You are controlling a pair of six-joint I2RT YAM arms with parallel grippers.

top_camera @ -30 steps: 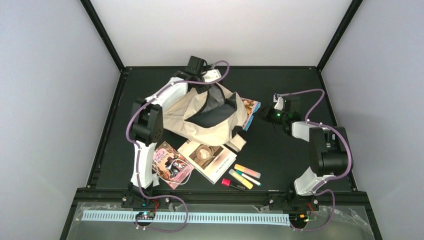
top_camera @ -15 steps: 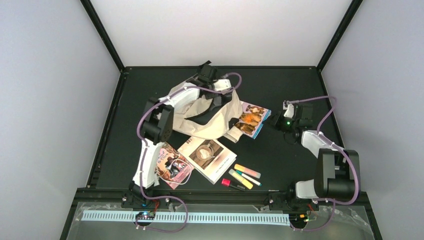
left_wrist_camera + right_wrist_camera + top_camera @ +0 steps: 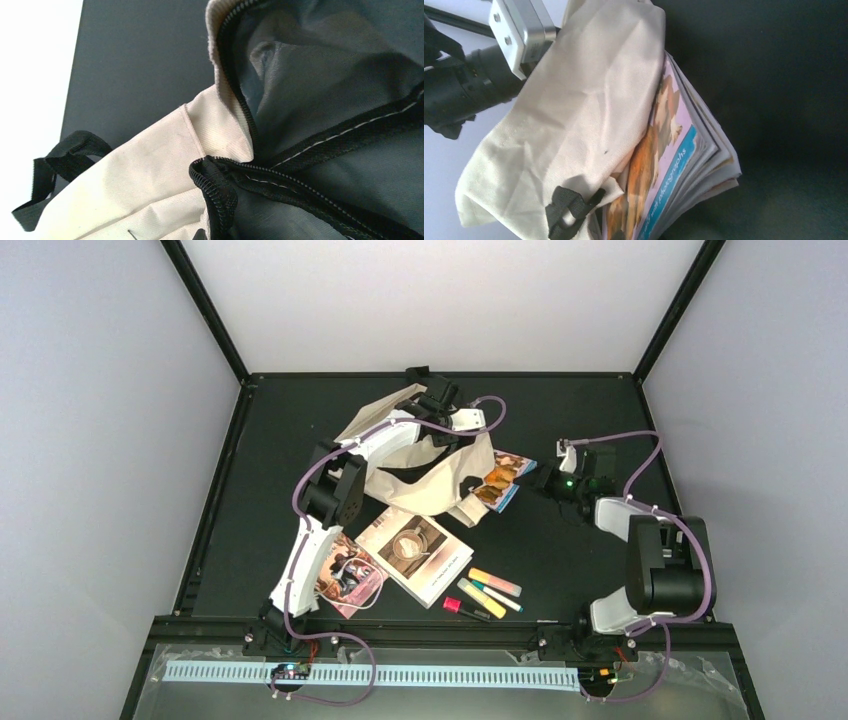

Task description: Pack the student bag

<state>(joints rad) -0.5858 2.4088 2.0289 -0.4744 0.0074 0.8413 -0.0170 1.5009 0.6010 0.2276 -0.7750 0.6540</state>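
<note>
The student bag (image 3: pixel 425 480), cream fabric with a dark lining, is slumped at the table's middle. My left gripper (image 3: pixel 447 430) is shut on its black zipper edge (image 3: pixel 220 192) and holds the opening up. The dark lining (image 3: pixel 325 100) and a black strap (image 3: pixel 55 170) show in the left wrist view. A book with a dog cover (image 3: pixel 503 480) sticks out from under the bag's right side, its pages fanned (image 3: pixel 694 160). My right gripper (image 3: pixel 548 480) sits at the book's right edge. Its fingers are out of the right wrist view, and the top view does not show a grip.
A coffee-cover book (image 3: pixel 415 552) and a pink book (image 3: pixel 345 575) lie in front of the bag. Several markers (image 3: pixel 488 592) and a red pen (image 3: pixel 460 607) lie near the front edge. Black frame posts stand at the table's far corners.
My left arm has swung right and dragged the bag's top with it; the bag has flattened. More of the dog-cover book shows. My right gripper drew back, then came in slightly.
</note>
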